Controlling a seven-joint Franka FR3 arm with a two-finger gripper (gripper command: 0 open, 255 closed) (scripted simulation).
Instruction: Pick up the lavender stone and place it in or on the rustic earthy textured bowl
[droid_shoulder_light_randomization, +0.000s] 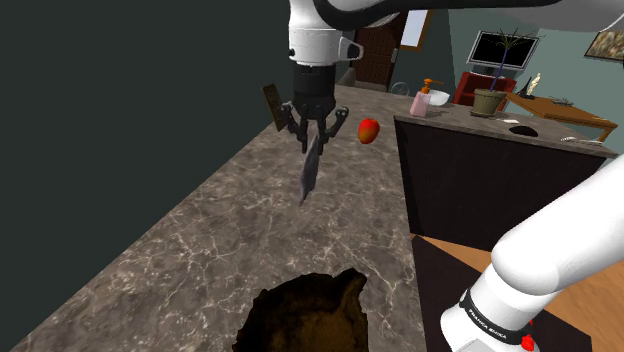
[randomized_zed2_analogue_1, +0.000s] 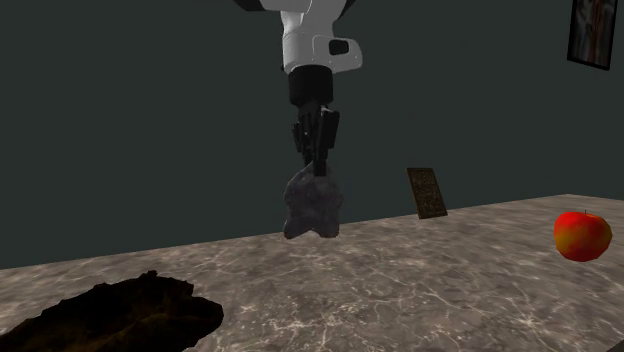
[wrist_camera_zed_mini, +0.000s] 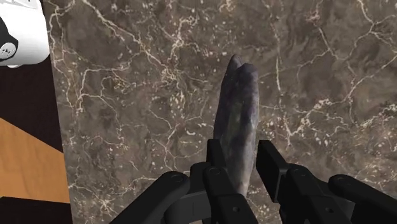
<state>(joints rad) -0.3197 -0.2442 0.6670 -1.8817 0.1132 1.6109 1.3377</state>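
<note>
Black fingers (wrist_camera_zed_mini: 270, 164) clasp a flat, rough grey-purple stone (wrist_camera_zed_mini: 236, 118) above the veined brown marble desk (wrist_camera_zed_mini: 146, 95); a craggy dark-brown bowl (droid_shoulder_light_randomization: 305, 315) sits nearer.

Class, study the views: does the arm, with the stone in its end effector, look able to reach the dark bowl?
Probably yes. The end effector holds the stone clear above the counter, and nothing stands between it and the bowl.

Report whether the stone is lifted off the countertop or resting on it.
Lifted. The greyish-purple stone hangs clasped in the end effector, its lower end free above the marbled countertop.
</note>
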